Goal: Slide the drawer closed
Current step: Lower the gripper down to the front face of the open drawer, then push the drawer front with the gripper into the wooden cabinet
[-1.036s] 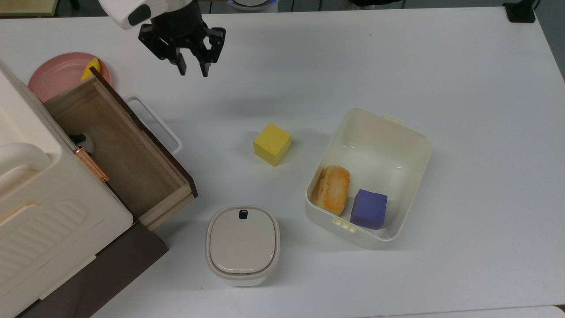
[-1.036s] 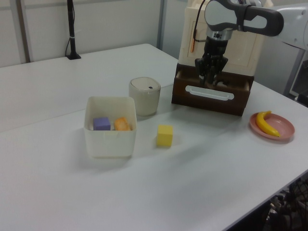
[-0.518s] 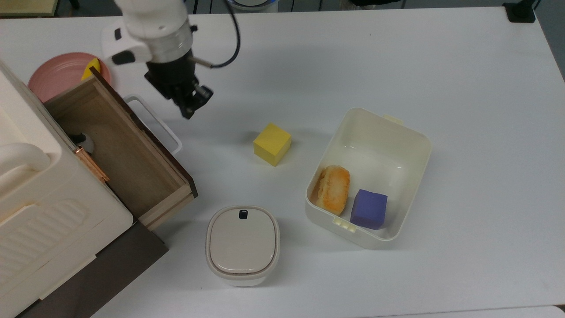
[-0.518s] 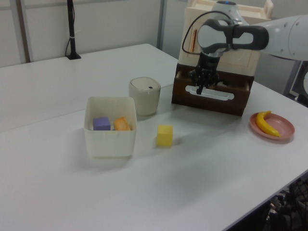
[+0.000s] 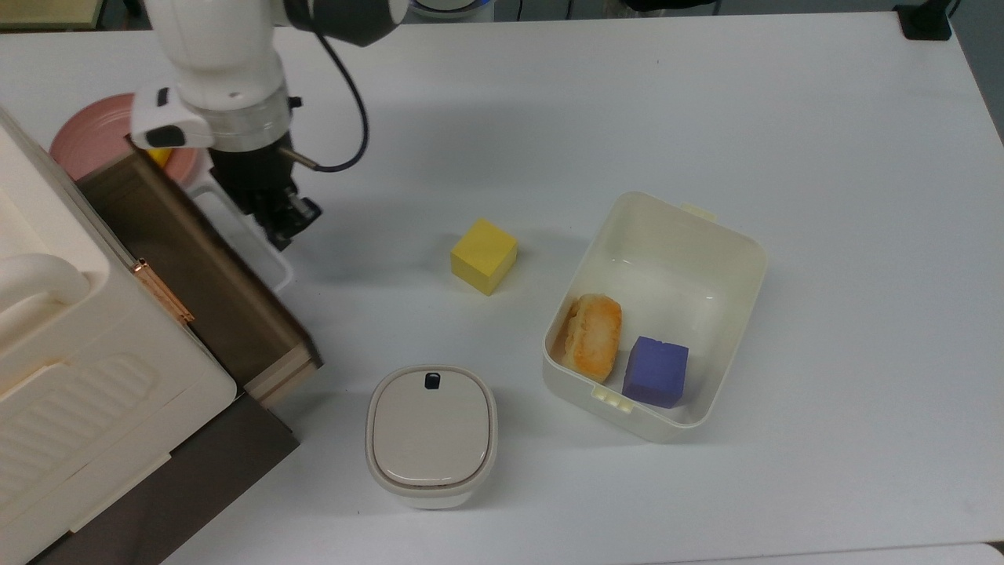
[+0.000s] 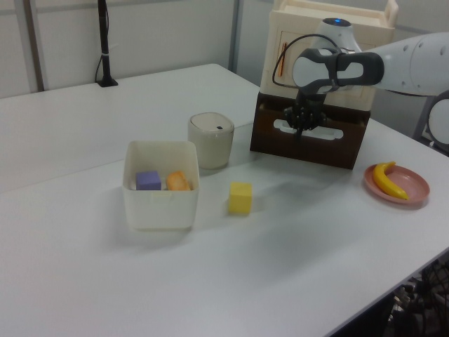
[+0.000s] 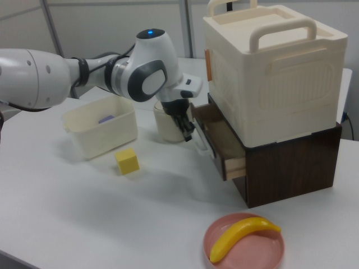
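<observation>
At the table's left edge in the top view, you have the drawer (image 5: 212, 275) partly shut: it has slid back into the cabinet (image 5: 94, 369) over the last second, yet its wood box protrudes. The gripper (image 5: 286, 224) has come down from above the table onto the white handle (image 5: 247, 243), pressing the front panel. Its fingers are together. Judgement: closing is under way, not finished; push further.
</observation>
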### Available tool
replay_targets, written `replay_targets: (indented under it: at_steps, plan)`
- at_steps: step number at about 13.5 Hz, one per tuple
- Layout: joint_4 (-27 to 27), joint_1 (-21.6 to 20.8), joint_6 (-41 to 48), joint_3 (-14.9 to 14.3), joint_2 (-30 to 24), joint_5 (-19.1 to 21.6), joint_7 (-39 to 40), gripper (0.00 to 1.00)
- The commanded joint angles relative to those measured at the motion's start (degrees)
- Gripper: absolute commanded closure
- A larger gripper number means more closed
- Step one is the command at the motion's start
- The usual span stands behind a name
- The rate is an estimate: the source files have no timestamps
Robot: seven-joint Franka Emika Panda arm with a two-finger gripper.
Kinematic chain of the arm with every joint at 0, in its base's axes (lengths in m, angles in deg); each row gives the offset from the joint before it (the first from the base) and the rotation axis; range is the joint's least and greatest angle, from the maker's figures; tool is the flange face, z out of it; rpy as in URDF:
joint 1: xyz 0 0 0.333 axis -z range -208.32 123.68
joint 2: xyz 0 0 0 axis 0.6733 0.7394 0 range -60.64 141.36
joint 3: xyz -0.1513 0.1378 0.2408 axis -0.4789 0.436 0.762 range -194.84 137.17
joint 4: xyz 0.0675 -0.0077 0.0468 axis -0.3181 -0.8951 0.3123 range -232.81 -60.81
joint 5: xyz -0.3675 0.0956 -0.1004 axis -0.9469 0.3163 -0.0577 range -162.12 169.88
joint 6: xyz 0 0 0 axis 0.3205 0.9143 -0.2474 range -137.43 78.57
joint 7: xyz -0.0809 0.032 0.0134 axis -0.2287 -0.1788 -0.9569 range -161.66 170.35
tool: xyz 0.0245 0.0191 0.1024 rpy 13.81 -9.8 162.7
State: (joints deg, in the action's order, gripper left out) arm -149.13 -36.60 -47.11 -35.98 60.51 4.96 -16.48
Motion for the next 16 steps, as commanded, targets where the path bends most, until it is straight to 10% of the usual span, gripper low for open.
replay_targets:
  at_steps: [1,10,16]
  plan:
    - [-0.1,0.3,-8.4,-2.3,1.1,-0.8,-1.5,0.94]
    - [1.2,0.9,-16.3,-3.3,1.8,-1.3,-0.4,0.90]
    - [-0.1,0.3,15.2,4.8,-8.4,-0.6,11.1,0.61]
